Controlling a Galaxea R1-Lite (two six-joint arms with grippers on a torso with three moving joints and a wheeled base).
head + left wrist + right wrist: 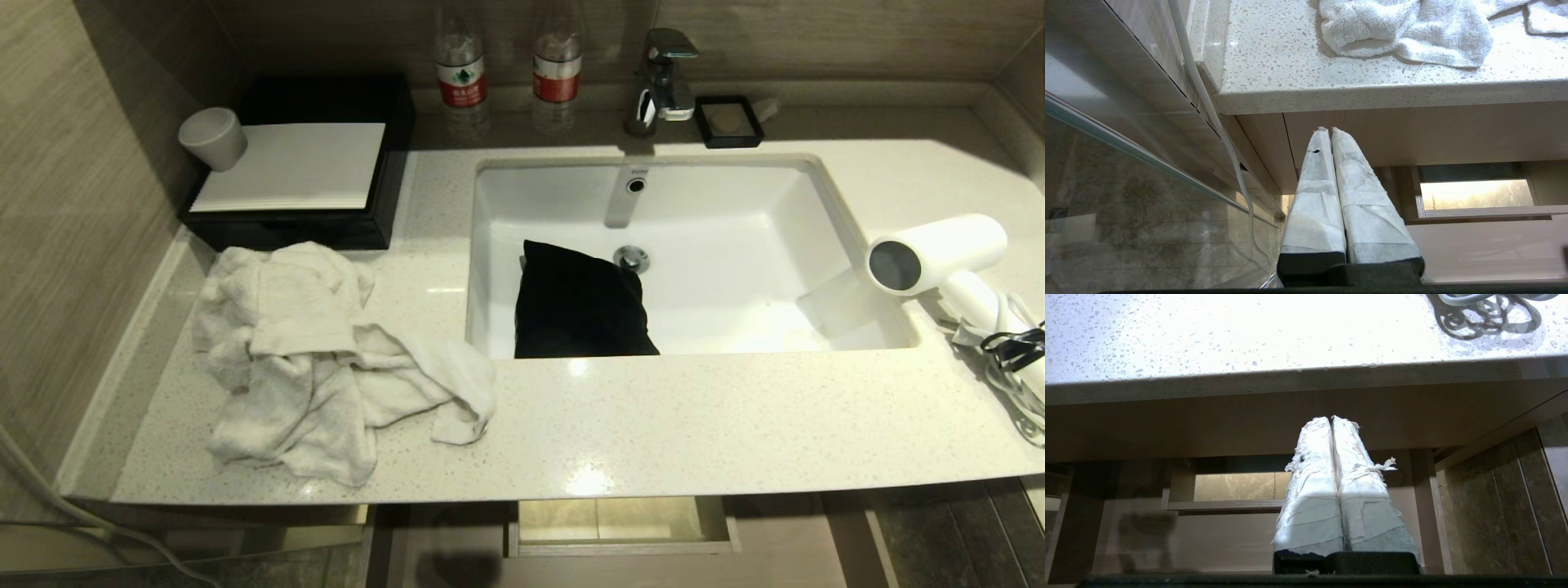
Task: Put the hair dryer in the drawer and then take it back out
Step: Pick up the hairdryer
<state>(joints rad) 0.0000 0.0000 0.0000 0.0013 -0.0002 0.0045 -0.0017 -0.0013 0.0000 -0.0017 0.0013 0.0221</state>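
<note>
Both claws are closed and empty: the left claw [1329, 130] and the right claw [1331, 417] sit low before the drawer [624, 523], below the tabletop [694, 416] edge. The dryer [939, 255] lies at the tabletop's right end beside the sink [841, 208], within right-arm reach. White barrel, dark grey round end, coiled cord tied black.

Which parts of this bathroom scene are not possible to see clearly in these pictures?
- Light-brown wood-grain drawer: head view, the speckled stone countertop hides most of it.
- Small white hair dryer: head view, its coiled cord runs past the picture's edge.
- Two clear plastic bottles: head view, tops cut off, labels too small to read.
- Black cloth in the white sink: its front end is hidden behind the countertop.
</note>
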